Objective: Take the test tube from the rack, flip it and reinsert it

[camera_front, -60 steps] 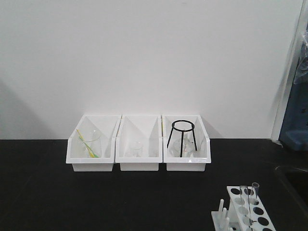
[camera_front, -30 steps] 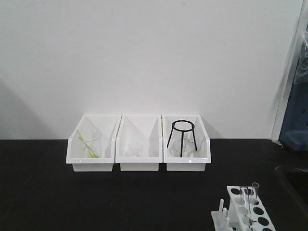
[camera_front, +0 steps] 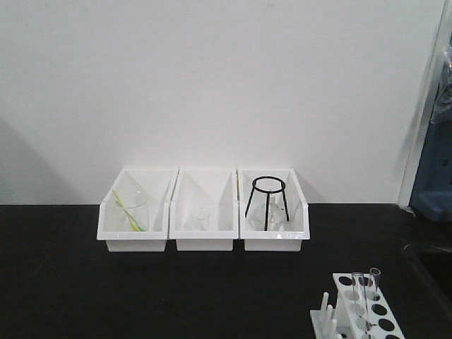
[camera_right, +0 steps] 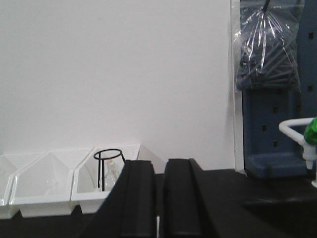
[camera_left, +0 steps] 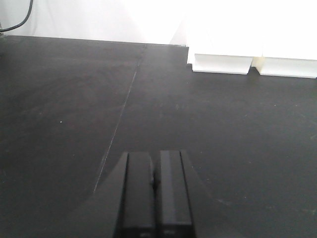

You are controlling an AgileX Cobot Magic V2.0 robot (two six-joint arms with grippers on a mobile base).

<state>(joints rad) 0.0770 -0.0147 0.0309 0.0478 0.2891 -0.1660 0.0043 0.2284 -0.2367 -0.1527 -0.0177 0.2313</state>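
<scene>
The white rack (camera_front: 382, 317) stands at the front right of the black table in the front view, partly cut off by the frame edge. Two clear test tubes (camera_front: 373, 277) stand upright side by side in its holes, and white pegs (camera_front: 325, 312) rise along its left side. Neither gripper shows in the front view. My left gripper (camera_left: 155, 166) is shut and empty, low over bare black table. My right gripper (camera_right: 160, 171) is shut with only a thin slit between its fingers and holds nothing. It faces the back wall, and the rack is not in its view.
Three white open-front bins (camera_front: 204, 210) stand in a row against the back wall. They hold a beaker with a stick, a small beaker, and a black wire tripod (camera_front: 267, 201) with a flask. A blue pegboard (camera_right: 277, 124) and a sink edge (camera_front: 431, 258) are at the right.
</scene>
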